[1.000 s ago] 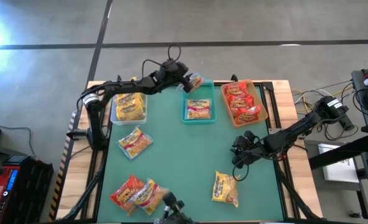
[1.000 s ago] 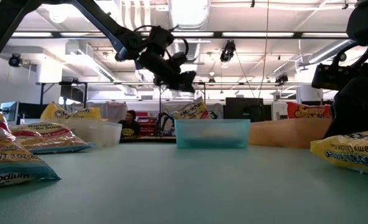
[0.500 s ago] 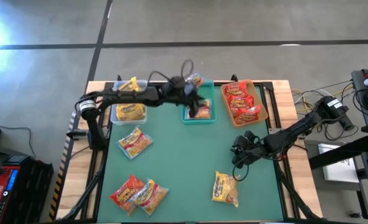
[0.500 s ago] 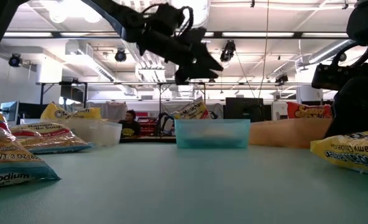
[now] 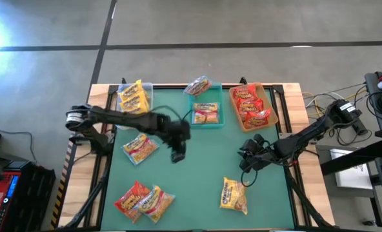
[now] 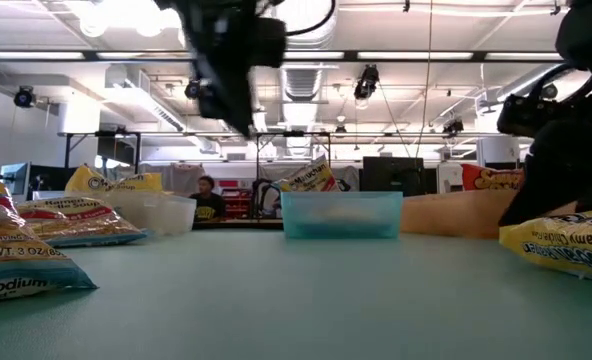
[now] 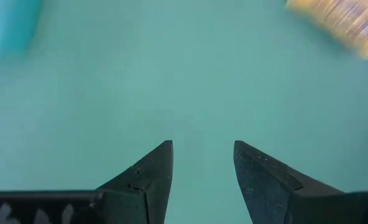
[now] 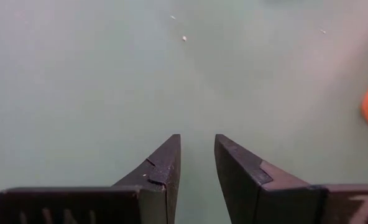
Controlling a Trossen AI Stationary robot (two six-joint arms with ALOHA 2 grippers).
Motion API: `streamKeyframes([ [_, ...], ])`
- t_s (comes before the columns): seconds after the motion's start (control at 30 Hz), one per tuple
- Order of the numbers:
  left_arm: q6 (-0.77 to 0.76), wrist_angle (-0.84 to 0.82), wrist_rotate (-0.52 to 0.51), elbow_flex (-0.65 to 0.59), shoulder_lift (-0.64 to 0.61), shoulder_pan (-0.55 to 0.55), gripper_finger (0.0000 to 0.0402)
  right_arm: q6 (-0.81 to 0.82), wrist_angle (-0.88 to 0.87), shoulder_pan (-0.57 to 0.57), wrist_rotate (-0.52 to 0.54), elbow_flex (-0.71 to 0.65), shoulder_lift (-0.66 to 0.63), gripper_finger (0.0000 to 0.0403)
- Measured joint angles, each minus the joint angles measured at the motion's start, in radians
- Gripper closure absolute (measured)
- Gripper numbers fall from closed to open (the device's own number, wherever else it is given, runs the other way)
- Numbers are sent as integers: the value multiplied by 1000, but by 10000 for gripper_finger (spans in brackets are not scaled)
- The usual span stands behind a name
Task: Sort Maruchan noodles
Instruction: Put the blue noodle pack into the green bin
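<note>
One hand (image 5: 177, 154), left, back over mid-table, empty.

Table mat (image 5: 197, 167): matt green, smooth; edge boards (image 5: 306, 109) bare pale wood. Noodle packets (image 5: 234, 195): glossy crinkled plastic film. Teal bin (image 6: 341, 215): translucent plastic, probably smooth. Left gripper fingers (image 7: 148, 177): matt black, faintly grainy.

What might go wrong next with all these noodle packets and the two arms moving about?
One packet is perched on the far rim of the teal bin, partly outside it; it may slip off behind. The left gripper, open and empty, hangs close to a loose packet and might nudge it while descending. At the near left, two packets overlap, so a grab there may lift both.
</note>
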Motion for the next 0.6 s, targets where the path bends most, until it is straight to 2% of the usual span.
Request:
streamKeyframes([
  [0.13,-150,-263,-128,-25,-23,-85,249,-1,40,0,1,0,0,314],
  [0.23,-290,-383,-181,-69,-57,-139,249,-2,53,0,2,0,0,314],
  [0.4,-524,-381,-200,-227,-161,-196,249,-2,51,0,-6,0,0,314],
  [0.6,-884,-370,-226,-434,-294,-220,249,-3,46,0,-8,0,0,314],
])
